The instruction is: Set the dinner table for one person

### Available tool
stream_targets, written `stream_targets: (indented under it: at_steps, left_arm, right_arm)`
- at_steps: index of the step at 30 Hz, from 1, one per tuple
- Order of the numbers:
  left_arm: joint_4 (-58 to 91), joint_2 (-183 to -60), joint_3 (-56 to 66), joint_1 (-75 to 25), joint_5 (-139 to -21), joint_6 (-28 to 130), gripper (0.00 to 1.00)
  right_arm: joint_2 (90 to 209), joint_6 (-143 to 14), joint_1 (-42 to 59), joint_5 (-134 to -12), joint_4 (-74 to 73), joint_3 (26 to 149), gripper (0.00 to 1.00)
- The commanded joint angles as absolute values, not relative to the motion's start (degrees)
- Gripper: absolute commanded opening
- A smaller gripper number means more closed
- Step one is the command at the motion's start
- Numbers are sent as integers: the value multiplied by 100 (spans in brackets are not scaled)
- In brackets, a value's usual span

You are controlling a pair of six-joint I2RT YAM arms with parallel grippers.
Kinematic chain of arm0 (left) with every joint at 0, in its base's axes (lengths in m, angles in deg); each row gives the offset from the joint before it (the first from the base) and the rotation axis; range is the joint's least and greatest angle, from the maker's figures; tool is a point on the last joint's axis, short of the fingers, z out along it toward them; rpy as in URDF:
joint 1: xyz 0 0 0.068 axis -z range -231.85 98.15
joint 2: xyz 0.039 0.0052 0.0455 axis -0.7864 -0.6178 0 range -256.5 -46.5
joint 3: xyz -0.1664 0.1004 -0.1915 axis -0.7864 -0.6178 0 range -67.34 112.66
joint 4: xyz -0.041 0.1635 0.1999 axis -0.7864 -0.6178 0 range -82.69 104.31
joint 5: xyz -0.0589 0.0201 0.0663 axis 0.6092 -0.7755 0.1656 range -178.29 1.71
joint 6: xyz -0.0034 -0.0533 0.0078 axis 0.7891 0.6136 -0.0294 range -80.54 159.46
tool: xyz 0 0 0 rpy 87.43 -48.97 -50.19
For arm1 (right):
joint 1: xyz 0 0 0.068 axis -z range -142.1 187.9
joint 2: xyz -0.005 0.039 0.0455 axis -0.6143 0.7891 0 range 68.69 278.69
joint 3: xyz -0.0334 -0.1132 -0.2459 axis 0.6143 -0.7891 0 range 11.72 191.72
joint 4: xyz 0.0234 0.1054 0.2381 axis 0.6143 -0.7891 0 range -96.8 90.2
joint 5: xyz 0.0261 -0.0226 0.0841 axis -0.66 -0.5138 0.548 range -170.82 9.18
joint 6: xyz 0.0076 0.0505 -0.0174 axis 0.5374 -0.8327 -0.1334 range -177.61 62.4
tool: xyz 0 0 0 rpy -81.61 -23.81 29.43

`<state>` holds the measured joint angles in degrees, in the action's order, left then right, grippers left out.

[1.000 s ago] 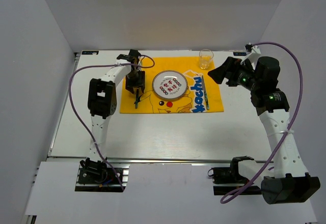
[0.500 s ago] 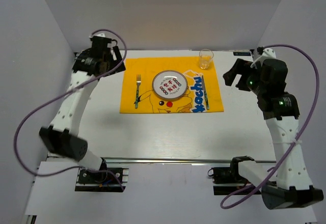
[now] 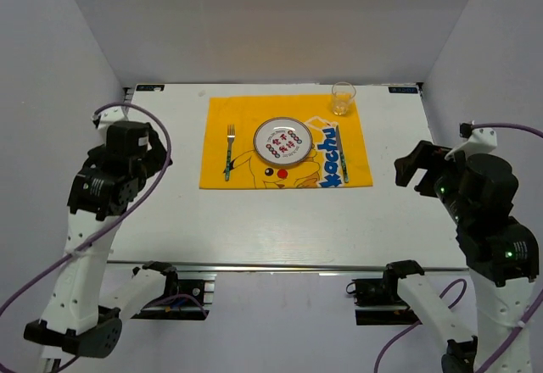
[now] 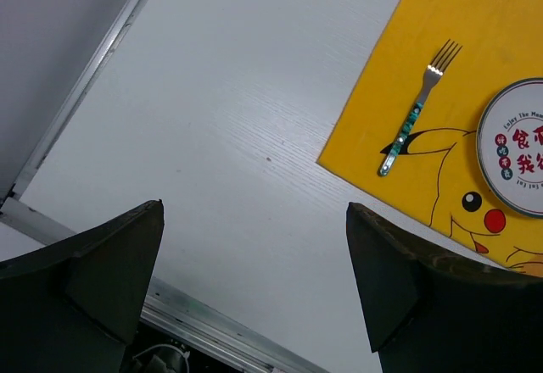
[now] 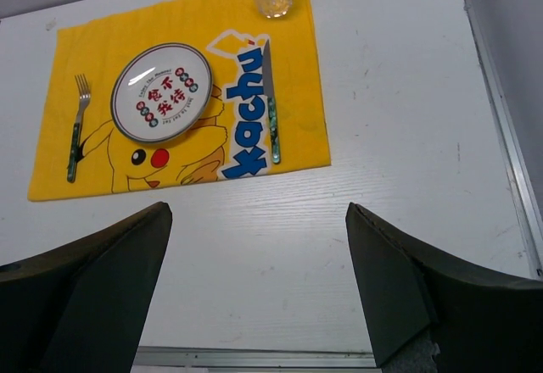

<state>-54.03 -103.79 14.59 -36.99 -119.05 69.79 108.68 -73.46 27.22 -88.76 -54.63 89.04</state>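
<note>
Ahead of the withdrawn left pincer [image 4: 254, 212], jaws apart like the right pincer [image 5: 259, 210], the fork [image 4: 414, 119] now lies released beside the plate [image 4: 517, 148], so the setting appears complete.

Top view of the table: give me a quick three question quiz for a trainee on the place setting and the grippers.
1. True or false: the fork lies between the plate and the knife.
2. Where does the glass stand? A: at the placemat's far edge, beyond the knife's tip. B: on the plate. C: beside the fork.
3. Fill in: the left gripper and right gripper are both ___, holding nothing.
Key: 1 false, the plate lies between fork and knife. 2 A. 3 open.
</note>
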Motion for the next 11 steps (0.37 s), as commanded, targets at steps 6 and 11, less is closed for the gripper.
stream_targets:
  at_steps: [6,11]
  left_arm:
    - [-5767,-9659,1115,-3691,-12072,7233,98]
    - [-5715,-9633,1089,-3691,-12037,7216,98]
  right_arm:
    - [10481,-7360,2393,-9672,-6053,8994,89]
    - [10525,-7421,2331,-9717,-6097,9064,89]
